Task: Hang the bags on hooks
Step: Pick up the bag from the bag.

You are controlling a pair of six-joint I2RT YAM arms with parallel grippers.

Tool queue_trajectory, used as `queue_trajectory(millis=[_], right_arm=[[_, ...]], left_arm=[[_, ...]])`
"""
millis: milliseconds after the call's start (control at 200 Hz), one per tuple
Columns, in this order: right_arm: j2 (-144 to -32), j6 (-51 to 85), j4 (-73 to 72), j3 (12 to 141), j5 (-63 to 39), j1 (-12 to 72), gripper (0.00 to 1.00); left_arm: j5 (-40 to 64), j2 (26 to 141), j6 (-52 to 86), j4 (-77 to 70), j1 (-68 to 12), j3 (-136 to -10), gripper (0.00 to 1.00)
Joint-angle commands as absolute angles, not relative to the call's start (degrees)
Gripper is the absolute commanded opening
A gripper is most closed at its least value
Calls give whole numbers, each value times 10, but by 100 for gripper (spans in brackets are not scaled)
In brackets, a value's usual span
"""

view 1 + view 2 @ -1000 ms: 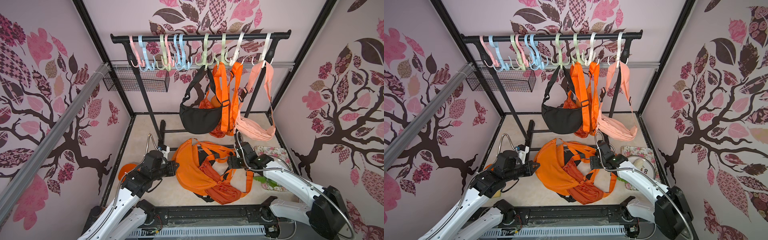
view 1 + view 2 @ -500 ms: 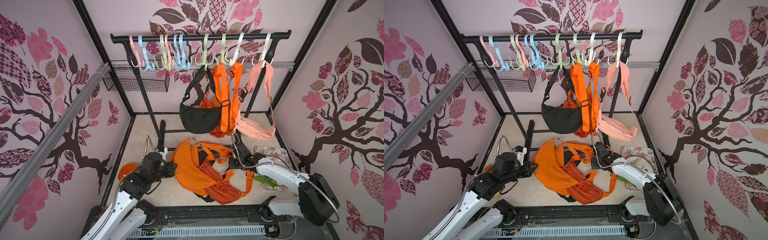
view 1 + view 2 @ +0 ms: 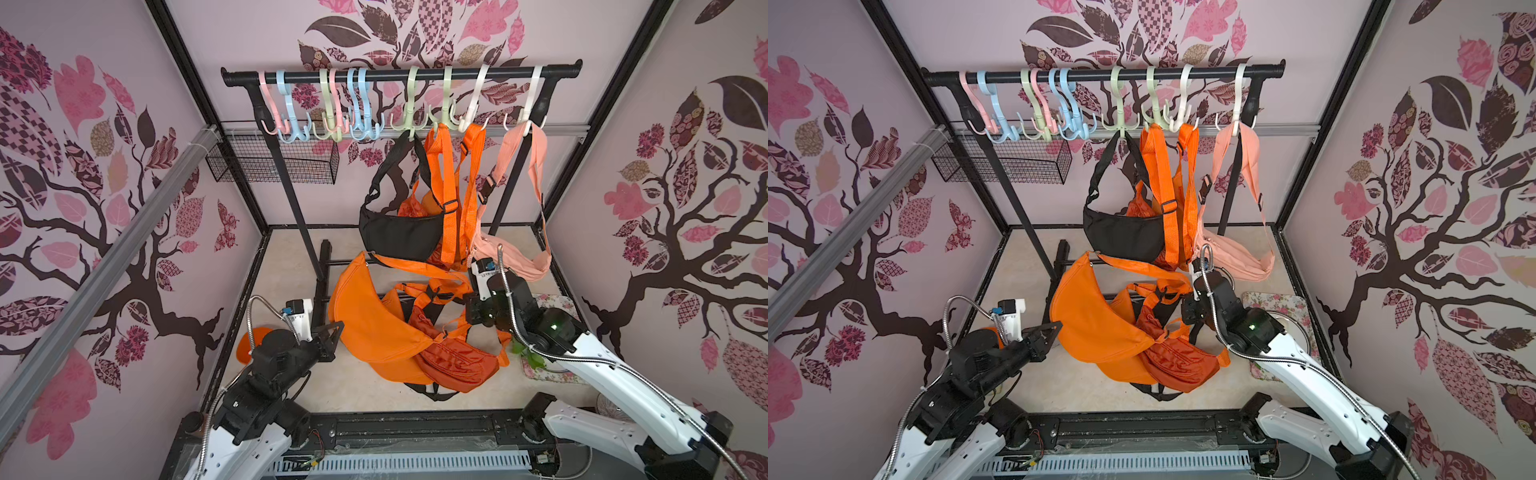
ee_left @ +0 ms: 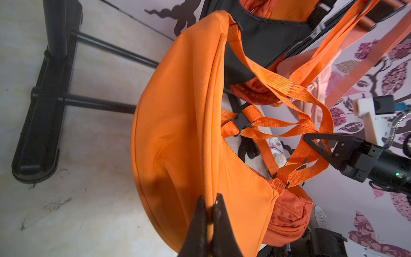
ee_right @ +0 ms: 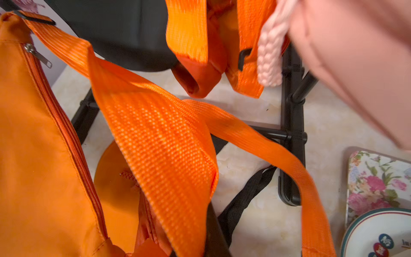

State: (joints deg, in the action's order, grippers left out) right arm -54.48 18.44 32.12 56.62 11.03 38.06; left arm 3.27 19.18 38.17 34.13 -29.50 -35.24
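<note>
Your right pincer (image 4: pixel 310 139), spread a second ago, now pinches the strap (image 5: pixel 160 142) of the orange bag (image 3: pixel 370 316), which your left pincer (image 4: pixel 209 207) keeps pinched by its edge low over the bench (image 3: pixel 291 270), below the free hooks (image 3: pixel 332 129), so lifting looks possible.

Beige floor (image 3: pixel 286 270): rack base (image 3: pixel 324 270) toward back edge; big orange bag (image 3: pixel 370 316), dark orange bag (image 3: pixel 457 361) heaped centre; floral mat (image 3: pixel 559 302) right edge; orange disc (image 3: pixel 245 345) left edge.

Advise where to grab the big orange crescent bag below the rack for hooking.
I'd grip the webbing strap, not the body: it spans free from the upper corner of the orange crescent bag. Come from above, pinching across its flat faces, leaving a loop to hook.
</note>
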Motion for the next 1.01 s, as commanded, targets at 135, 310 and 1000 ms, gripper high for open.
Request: queue_trajectory(millis=[135, 310, 1000], right_arm=[[-543, 163, 318, 556, 132, 380, 26], [-568, 176, 315, 540, 161, 379, 28], [-685, 152, 228, 513, -65, 379, 84]], left_arm=[[57, 203, 380, 293, -292, -339, 0], [73, 207, 369, 293, -291, -362, 0], [124, 296, 314, 503, -291, -530, 0]])
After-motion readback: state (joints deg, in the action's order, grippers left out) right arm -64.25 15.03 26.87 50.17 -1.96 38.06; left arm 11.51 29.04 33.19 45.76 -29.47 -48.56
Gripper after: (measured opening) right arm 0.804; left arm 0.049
